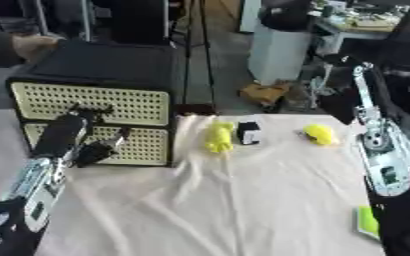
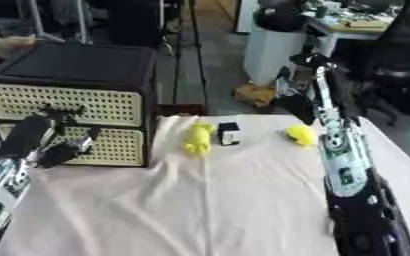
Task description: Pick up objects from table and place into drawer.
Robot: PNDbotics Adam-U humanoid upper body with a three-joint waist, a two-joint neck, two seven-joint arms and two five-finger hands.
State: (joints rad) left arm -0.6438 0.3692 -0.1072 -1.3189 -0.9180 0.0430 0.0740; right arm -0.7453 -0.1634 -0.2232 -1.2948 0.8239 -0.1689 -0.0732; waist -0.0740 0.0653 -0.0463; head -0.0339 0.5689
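Wrinkled cream cloth point(image 1: 243, 200) is covering our table nearest us, and three things are lying along its far part: a long yellow object point(image 1: 218, 137), a small black-and-white box point(image 1: 249, 133) just beside it, and a rounder yellow object point(image 1: 320, 134) further right. We are holding our left hand point(image 1: 99, 148) against the drawers of the black cabinet point(image 1: 103, 70), fingers curled, though we cannot tell what they are gripping. Our right hand point(image 2: 298, 95) is hanging above the table's far right edge; we cannot tell its fingers' state.
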